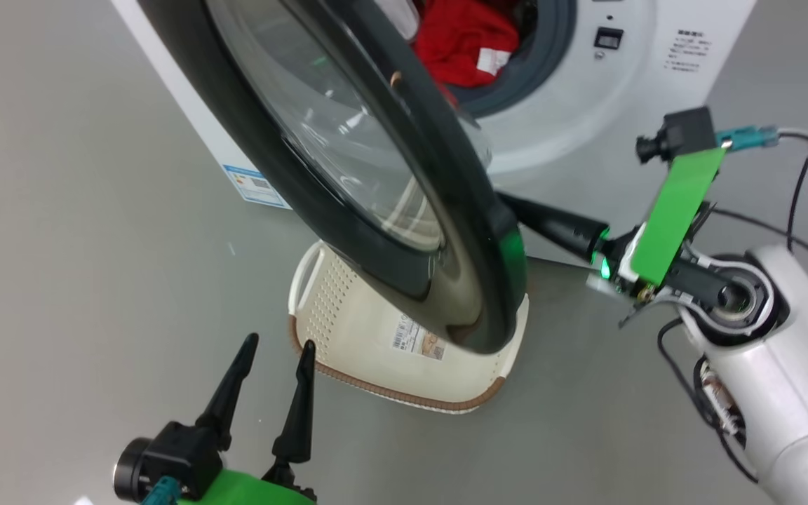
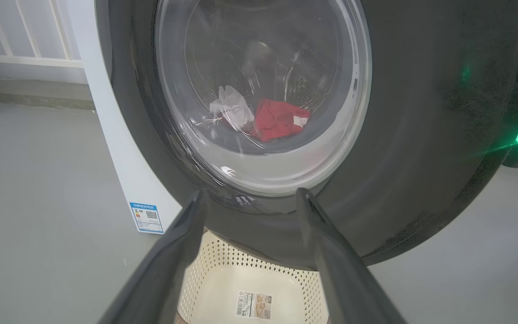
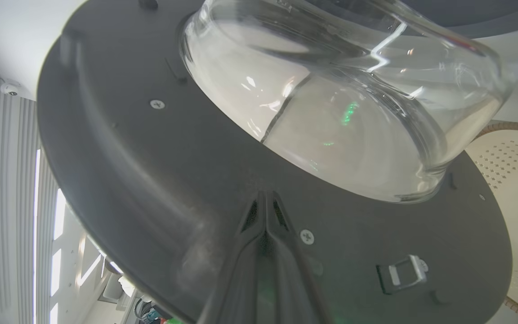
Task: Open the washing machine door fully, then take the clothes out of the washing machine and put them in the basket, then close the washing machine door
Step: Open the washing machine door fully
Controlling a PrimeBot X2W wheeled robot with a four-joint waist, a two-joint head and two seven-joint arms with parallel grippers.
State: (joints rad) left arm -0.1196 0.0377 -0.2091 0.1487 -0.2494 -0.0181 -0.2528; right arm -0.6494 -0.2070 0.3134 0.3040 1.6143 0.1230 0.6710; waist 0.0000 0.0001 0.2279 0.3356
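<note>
At lower left, the left gripper (image 1: 280,347), two long dark fingers, is spread and empty. Beyond it, a cream perforated plastic basket (image 1: 348,330) sits under the glossy black-rimmed round door (image 1: 383,270). The right gripper (image 3: 265,200) has its fingers pressed together, tips against the door's inner face. Red and white clothes (image 1: 463,42) lie in the white front-loader (image 1: 572,119) up top.

Light: bright, even, diffuse. The floor (image 1: 60,280) is evenly lit with only faint shadows. The door (image 1: 460,210) has a hard gloss, and its glass (image 1: 334,140) is streaked with reflections. The green LED (image 1: 604,266) tints the door edge; in the left wrist view it flares into rays. Left pincer (image 2: 251,194) blurred, close up. Right wrist view: windows (image 3: 59,211) blown out, edges bowed, right pincer (image 3: 265,200) soft.
</note>
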